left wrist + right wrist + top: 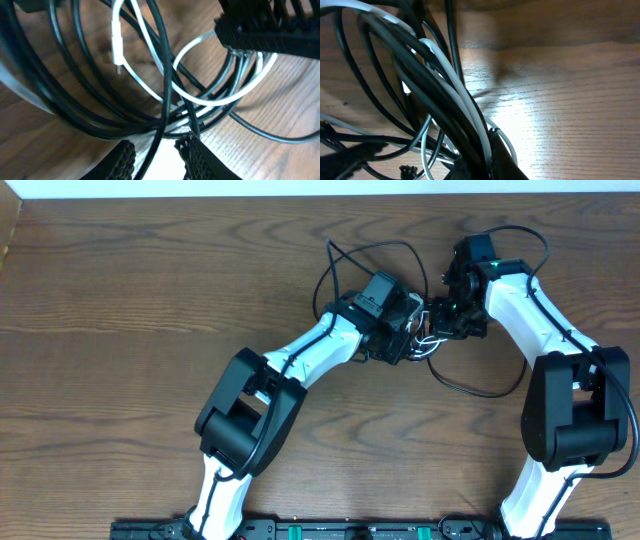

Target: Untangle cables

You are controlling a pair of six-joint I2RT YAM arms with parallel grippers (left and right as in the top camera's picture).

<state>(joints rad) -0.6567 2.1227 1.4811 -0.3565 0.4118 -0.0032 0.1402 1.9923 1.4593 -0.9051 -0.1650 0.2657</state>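
The cables are knotted into one bundle point(428, 343) between my two grippers, right of the table's middle. Black cable loops point(372, 248) spread out from it toward the far side and the near right point(480, 390). In the left wrist view the white cable point(150, 90) with its plug point(117, 47) crosses several black cable loops point(90, 65). My left gripper point(157, 160) is open, with one black cable running loosely between its fingers; it also shows overhead point(410, 340). My right gripper point(485, 167) is shut, with a bunch of black cables point(420, 80) and the white cable point(455, 80) running past its fingers; it also shows overhead point(442, 320).
The brown wooden table point(120, 300) stretches bare to the left. The right gripper's fingers point(265, 25) hang over the bundle in the left wrist view. Both arms' bases stand at the near edge point(330, 530).
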